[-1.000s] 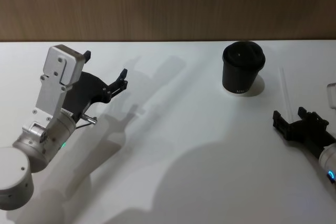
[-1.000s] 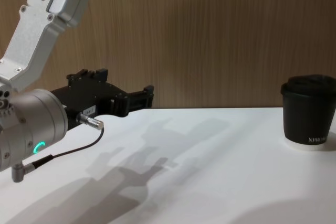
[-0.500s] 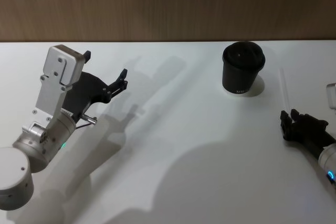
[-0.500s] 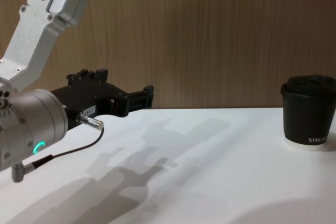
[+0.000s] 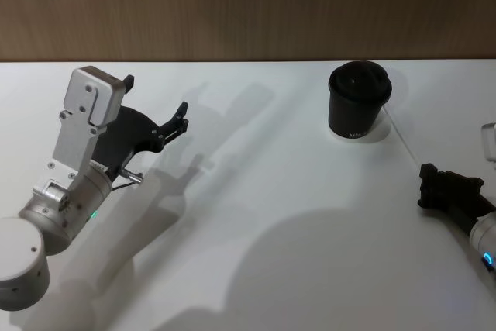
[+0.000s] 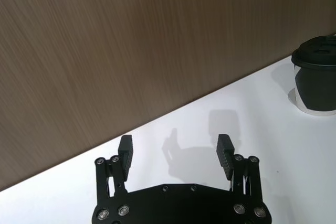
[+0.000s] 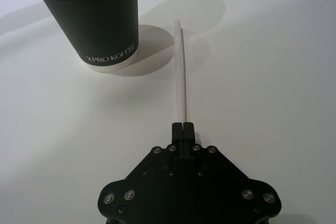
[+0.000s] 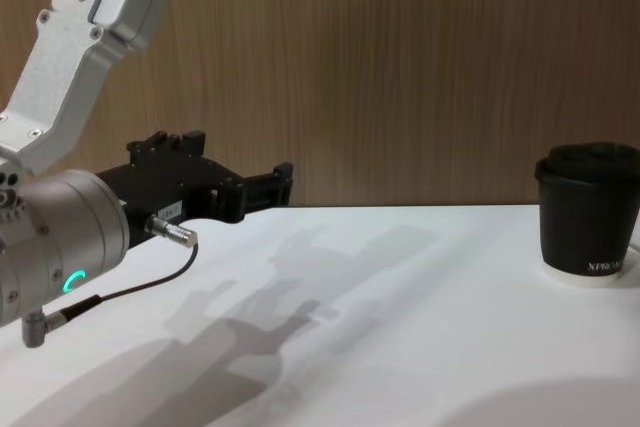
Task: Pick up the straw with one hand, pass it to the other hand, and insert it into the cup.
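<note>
right gripper (image 7: 182, 126) — clenched on straw (image 7: 182, 72) | cup (image 7: 94, 19) just beside straw tip | left gripper (image 6: 176, 148) — fingers spread

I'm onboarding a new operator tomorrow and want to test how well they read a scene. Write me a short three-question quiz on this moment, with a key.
1. Fill in: the cup stands ___, lid on.
2. True or false: the right gripper is shut on the straw.
3. The left gripper is: A) open, holding nothing; B) shut on the cup; C) shut on the straw.
Key: 1 upright; 2 true; 3 A.
</note>
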Controlling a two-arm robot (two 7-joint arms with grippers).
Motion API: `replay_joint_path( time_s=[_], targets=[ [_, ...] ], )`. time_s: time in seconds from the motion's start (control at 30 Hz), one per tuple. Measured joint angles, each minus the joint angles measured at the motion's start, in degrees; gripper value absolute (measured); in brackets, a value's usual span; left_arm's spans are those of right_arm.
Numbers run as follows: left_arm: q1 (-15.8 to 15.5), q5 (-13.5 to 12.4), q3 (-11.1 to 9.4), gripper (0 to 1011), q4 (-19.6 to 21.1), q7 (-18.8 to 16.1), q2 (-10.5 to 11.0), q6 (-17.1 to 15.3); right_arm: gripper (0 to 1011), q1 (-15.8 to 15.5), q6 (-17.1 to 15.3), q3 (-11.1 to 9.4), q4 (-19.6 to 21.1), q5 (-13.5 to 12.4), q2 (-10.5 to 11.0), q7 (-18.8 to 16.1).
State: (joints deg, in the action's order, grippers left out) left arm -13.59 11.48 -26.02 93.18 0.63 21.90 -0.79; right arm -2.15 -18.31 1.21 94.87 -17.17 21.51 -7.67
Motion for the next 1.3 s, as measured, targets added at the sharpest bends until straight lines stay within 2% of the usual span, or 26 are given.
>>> replay_joint_path(
  time_s=[0.27, 0.67, 0.97, 1.3],
  targets=[
    [0.00, 0.00, 0.00, 1003, 0.00, 0.00, 0.00, 0.00, 2, 0.07, 0.94, 0.03, -0.05, 1.13, -0.07, 0.52],
    [0.00, 0.00, 0.00, 1003, -0.01, 0.00, 0.00, 0.00, 2, 0.56, 5.73, 0.63, 0.26, 6.01, 1.26, 2.34],
    [0.00, 0.00, 0.00, 1003, 0.00, 0.00, 0.00, 0.00, 2, 1.14, 10.30, 1.17, 1.35, 10.89, 4.15, 2.53],
    [0.00, 0.00, 0.00, 1003, 0.00, 0.00, 0.00, 0.00, 2, 1.43, 14.93, 1.59, 3.05, 14.26, 7.40, 0.56]
  ],
)
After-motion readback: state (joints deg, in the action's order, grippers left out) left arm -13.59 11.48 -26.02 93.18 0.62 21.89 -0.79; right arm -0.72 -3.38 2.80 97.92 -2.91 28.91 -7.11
